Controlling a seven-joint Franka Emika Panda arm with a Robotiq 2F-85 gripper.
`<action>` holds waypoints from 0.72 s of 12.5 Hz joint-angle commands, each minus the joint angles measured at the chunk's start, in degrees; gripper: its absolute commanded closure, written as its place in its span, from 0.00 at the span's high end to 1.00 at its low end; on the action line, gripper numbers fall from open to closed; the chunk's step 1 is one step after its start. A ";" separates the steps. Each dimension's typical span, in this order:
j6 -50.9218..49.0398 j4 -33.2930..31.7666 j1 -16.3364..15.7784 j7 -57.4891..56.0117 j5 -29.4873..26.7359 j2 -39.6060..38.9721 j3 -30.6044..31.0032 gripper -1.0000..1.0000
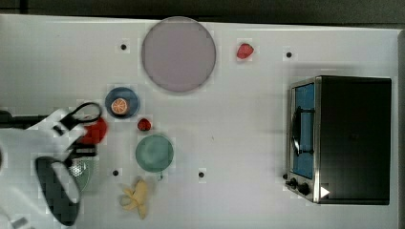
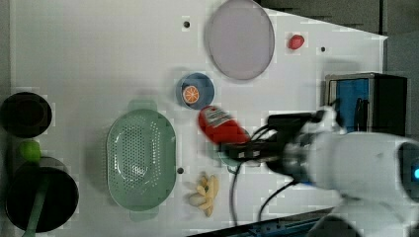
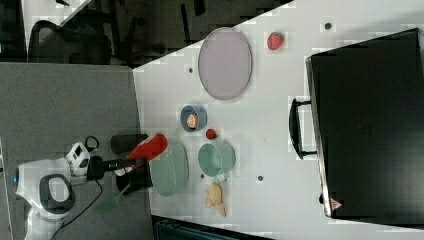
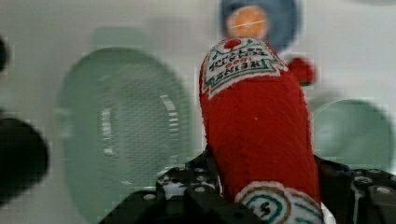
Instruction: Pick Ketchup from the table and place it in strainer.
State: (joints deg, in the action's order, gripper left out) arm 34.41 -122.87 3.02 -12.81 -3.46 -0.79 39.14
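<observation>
Carrying the Ketchup Toward the Strainer

Clamped on the small red plush Ketchup bottle (image 2: 222,127) near its base, the claw (image 2: 240,148) holds it off the white bench (image 2: 99,59), label end pointing away. The pale mint-green perforated oval strainer (image 2: 142,159) lies beside the bottle, not under it. Letting go now would likely drop it on the bench or the rim; a soft body could also slip. The wrist view reads the label; the right view shows the bottle overlapping the strainer's edge.
</observation>
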 commanded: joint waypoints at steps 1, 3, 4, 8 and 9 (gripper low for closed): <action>6.60 -0.44 -0.22 15.22 -0.53 -4.68 3.15 0.61; 12.22 -0.47 -0.73 17.28 -0.45 -10.25 5.06 0.61; 14.90 -0.48 -1.20 17.64 -0.42 -13.08 5.30 0.61; 24.03 -0.51 -2.14 17.74 3.25 -22.57 5.07 0.98; 24.53 -0.52 -2.14 17.77 4.43 -23.87 4.97 1.00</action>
State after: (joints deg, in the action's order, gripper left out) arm 58.41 -124.44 -0.01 0.66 0.80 -26.86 44.59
